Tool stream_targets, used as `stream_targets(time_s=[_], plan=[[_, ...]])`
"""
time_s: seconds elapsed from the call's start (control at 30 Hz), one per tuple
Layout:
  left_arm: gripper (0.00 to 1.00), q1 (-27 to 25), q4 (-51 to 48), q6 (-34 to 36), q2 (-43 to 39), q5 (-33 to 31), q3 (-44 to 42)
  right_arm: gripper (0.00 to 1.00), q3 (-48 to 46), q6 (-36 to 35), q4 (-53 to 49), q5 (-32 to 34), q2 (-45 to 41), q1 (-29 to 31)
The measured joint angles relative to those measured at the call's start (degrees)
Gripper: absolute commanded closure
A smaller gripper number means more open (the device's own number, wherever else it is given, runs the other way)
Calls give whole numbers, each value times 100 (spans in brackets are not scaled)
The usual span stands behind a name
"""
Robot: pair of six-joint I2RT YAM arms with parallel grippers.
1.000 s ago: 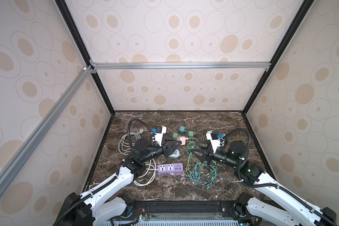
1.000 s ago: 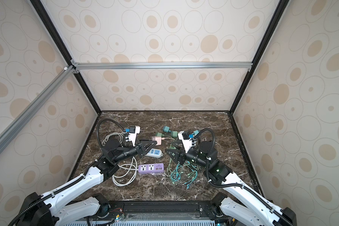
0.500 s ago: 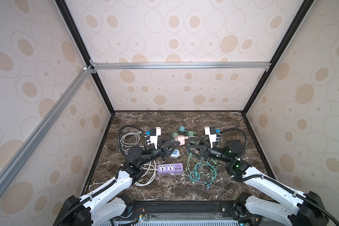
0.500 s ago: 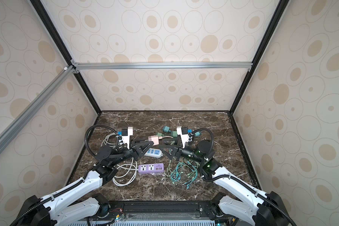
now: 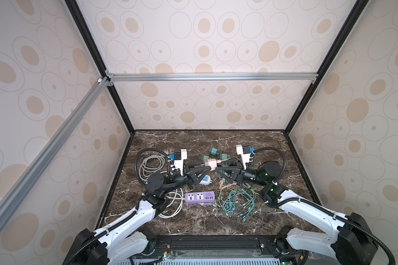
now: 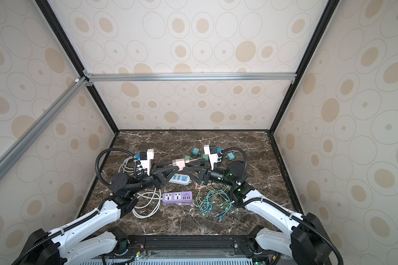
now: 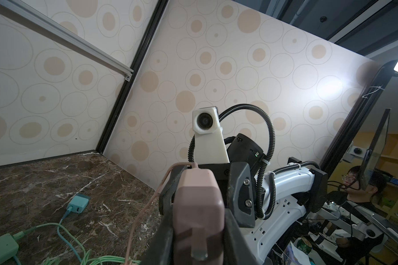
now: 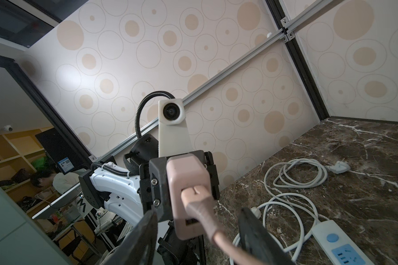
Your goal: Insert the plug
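**A:** Where's the plug?

**B:** The pink plug (image 8: 195, 193) sits in the port of the pink adapter (image 8: 185, 179), at the lower middle of the right wrist view. I can't tell whether it's fully home. The left pincer (image 7: 198, 220) pinches the adapter, clear of the bench (image 8: 331, 160).

**A:** And the right pincer (image 8: 198, 213)?

**B:** Spread, with a finger on each side of the pink cable (image 8: 218, 236), not gripping it. If it nips the cable rather than the plug body, a push could buckle it. A snag while retreating could drag the plug out.
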Motion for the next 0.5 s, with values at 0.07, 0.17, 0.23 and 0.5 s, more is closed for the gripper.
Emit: stream_targets(time_s=[0.07,0.17,0.23,0.5], plan=[[100,0,90,-42,37,24,-2,44,24,39,92,-24,66,2],[100,0,208,-87,107,63,-2,45,46,85,240,-46,157,4],[100,0,275,-114,142,85,-2,46,72,103,308,-63,214,7],[100,0,516,-219,240,105,-24,52,234,114,470,-111,339,68]])
